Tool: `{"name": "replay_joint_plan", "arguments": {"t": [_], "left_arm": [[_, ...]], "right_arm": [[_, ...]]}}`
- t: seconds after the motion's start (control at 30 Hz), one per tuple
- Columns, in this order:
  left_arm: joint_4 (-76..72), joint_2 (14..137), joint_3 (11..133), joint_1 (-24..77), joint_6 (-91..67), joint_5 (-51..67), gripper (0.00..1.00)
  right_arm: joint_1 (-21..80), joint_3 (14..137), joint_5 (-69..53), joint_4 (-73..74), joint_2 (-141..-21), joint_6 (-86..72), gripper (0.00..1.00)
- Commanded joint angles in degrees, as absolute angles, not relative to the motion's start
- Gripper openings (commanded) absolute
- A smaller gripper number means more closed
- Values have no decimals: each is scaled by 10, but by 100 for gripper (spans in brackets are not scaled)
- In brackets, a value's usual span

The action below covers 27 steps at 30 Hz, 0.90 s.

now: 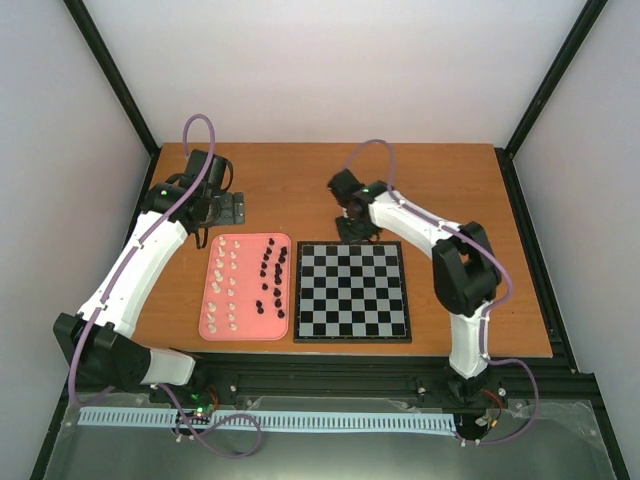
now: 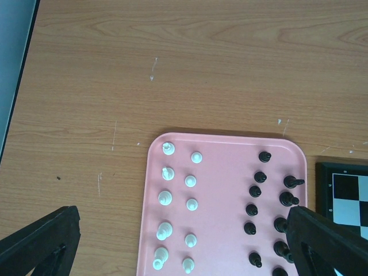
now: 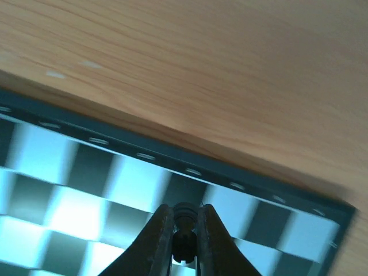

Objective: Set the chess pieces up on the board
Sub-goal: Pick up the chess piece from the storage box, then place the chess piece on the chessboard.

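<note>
Right gripper [image 3: 185, 236] is pinching a dark piece [image 3: 184, 215] between nearly closed fingers, hanging over the far row of the board [image 1: 350, 295] — reads as the placing step, and no other piece is showing on the board. Next move is calling for a sideways carry toward the board's far right corner, then a drop onto a back-row square, centred, then a release without tipping. Left gripper [image 2: 183, 236] is hovering wide open, gripping nothing, over the far end of the pink tray [image 2: 224, 190] — the other chess pieces [image 2: 252, 210] are sitting there, whites outboard, blacks on the board side.
</note>
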<state>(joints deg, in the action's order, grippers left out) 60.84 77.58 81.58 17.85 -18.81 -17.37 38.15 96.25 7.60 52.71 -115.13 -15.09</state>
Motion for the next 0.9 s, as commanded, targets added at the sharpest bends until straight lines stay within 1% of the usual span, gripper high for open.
{"name": "replay_joint_plan", "arguments": {"t": [0.0, 0.17, 0.33, 0.67, 0.87], "left_arm": [[597, 777, 829, 180, -186, -162, 100], [597, 787, 831, 180, -185, -160, 100], [597, 788, 830, 180, -188, -156, 100], [596, 793, 829, 180, -192, -157, 100], [595, 800, 831, 180, -193, -155, 100]], "right_arm": [[340, 867, 118, 471, -1072, -173, 3], [327, 812, 147, 451, -1041, -169, 3], [292, 772, 125, 432, -1031, -179, 3], [253, 734, 107, 416, -1020, -179, 3], [247, 726, 102, 413, -1026, -176, 3]]}}
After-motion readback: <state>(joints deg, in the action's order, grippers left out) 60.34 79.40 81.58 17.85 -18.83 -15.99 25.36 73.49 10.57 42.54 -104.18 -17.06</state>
